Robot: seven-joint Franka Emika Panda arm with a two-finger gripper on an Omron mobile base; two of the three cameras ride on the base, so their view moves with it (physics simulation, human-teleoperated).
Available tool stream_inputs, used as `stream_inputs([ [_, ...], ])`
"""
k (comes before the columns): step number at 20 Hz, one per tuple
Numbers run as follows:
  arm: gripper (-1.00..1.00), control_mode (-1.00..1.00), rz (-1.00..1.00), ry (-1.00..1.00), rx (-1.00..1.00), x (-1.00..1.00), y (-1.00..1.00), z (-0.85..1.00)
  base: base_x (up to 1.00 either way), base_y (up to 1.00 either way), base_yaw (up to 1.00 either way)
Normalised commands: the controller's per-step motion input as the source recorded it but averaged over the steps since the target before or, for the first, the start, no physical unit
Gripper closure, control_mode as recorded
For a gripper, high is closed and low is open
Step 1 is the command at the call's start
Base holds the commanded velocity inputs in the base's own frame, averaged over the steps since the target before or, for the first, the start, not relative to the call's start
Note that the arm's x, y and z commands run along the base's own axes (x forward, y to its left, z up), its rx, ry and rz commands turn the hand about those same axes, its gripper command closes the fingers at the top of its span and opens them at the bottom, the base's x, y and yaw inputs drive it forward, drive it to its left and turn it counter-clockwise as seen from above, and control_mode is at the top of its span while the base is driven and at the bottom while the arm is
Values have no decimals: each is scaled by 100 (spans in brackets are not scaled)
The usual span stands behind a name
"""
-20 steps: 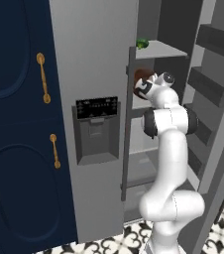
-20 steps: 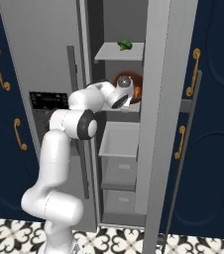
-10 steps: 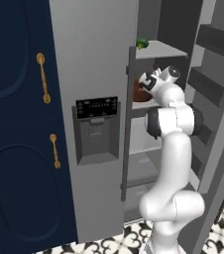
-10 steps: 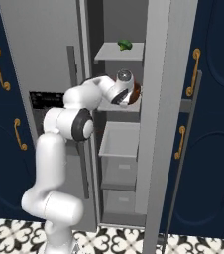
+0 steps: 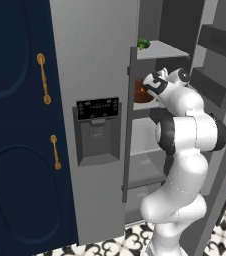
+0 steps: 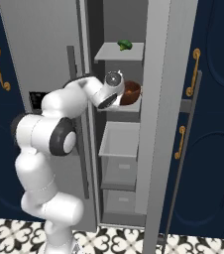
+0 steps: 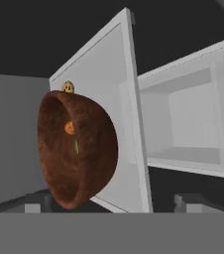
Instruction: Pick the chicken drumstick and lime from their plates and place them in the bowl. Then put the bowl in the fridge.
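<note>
The dark reddish-brown wooden bowl (image 6: 131, 93) sits on the middle shelf inside the open fridge (image 6: 39, 44). The hand view shows the bowl (image 7: 77, 149) close ahead and rolled sideways, with an orange bit of the chicken drumstick (image 7: 69, 128) and a green sliver of the lime (image 7: 76, 146) inside it. My gripper (image 7: 114, 202) is open, its fingertips (image 7: 34, 201) wide apart and just short of the bowl, touching nothing. From the base, the gripper (image 5: 152, 84) hovers at the shelf's front edge beside the bowl (image 5: 141, 93). The plates are out of view.
A leafy green vegetable (image 6: 125, 44) lies on the upper shelf (image 6: 109, 53). Grey drawers (image 6: 121, 141) sit below the bowl's shelf. The open right door (image 6: 156, 124) stands close on the right. Navy cabinets with gold handles (image 5: 43, 78) flank the fridge.
The jaws have opened and let go of the bowl, which now rests on the middle shelf. The hand has drawn back a little from it.
</note>
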Motion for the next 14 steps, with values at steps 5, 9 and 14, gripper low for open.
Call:
stream_inputs([
  [5,-100,-100,3,2,-12,-100,46,32,0,0,0],
  [9,-100,-100,0,4,-13,-100,29,28,0,0,0],
  [14,-100,-100,0,1,-5,-100,4,23,0,0,0],
])
